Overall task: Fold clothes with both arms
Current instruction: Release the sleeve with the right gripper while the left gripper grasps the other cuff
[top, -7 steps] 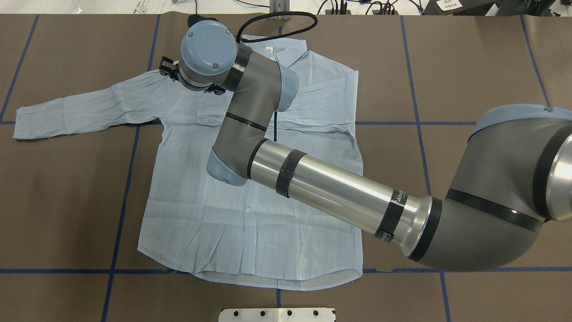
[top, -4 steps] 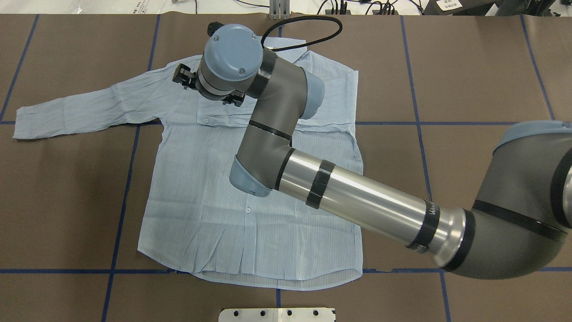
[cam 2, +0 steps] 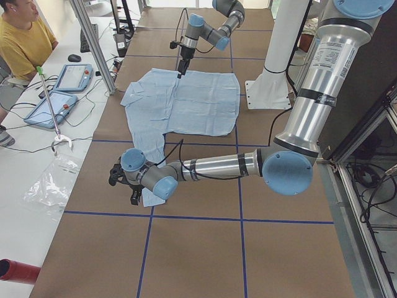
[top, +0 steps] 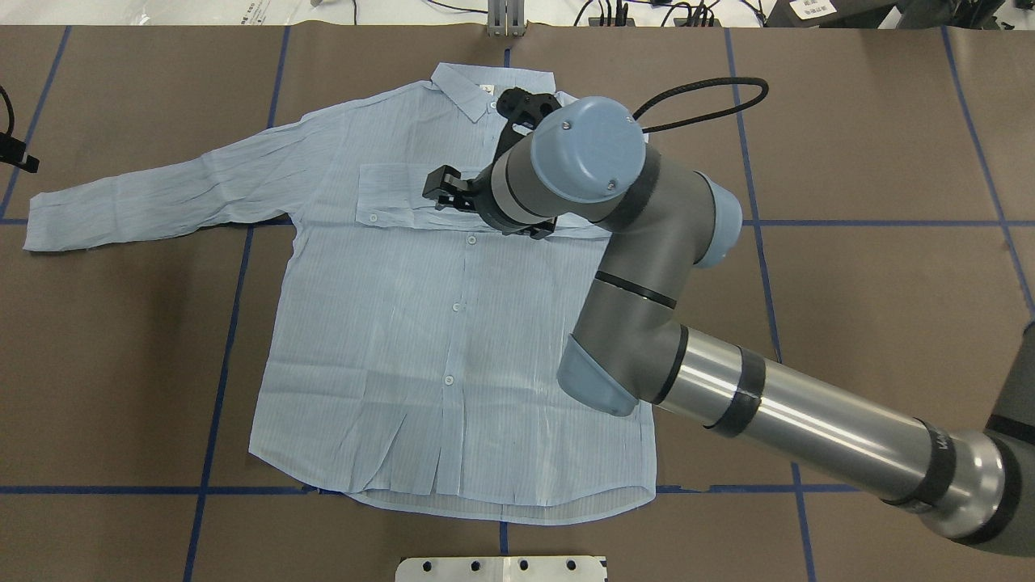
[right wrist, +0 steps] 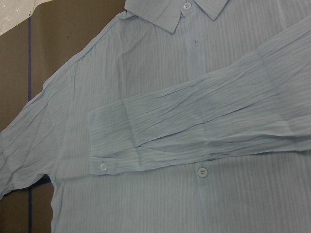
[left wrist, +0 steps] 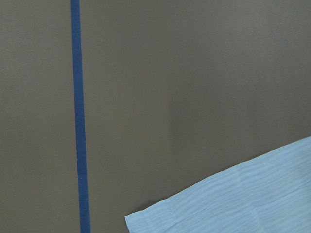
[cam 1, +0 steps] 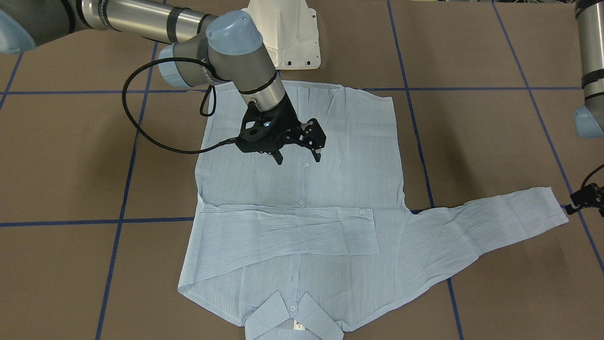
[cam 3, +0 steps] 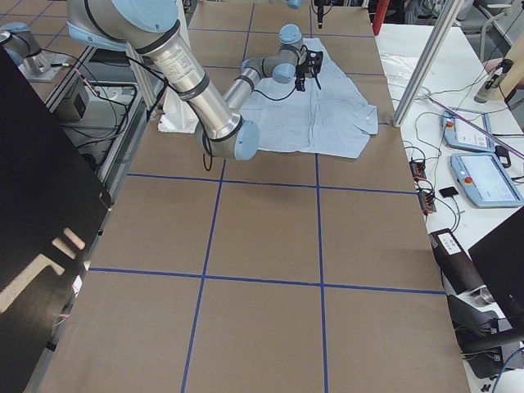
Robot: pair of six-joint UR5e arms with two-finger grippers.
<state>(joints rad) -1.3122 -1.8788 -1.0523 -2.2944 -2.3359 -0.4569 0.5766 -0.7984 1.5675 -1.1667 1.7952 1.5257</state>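
**1 sleeve folded, 1 left to fold**

Within 1 second the right arm [top: 808, 420] has swung from the shoulder by the outstretched sleeve [cam 1: 486, 217] toward the placket. The right gripper [cam 1: 298, 158] now hangs above the buttons, fingers spread and empty. The light blue shirt [top: 388, 339] lies flat, front up, on the brown table [top: 849, 145], with 1 folded sleeve [cam 1: 288, 231] across the chest. The left gripper [cam 1: 583, 198] has appeared beside the outstretched sleeve's cuff [left wrist: 243, 199], so the 2nd sleeve fold looks next.

Overhead, the right fingers show on either side of the wrist joint; the front-facing view also shows them apart. The left fingers stand open. That wrist's camera shows only the cuff corner near a blue tape line [left wrist: 80, 121].
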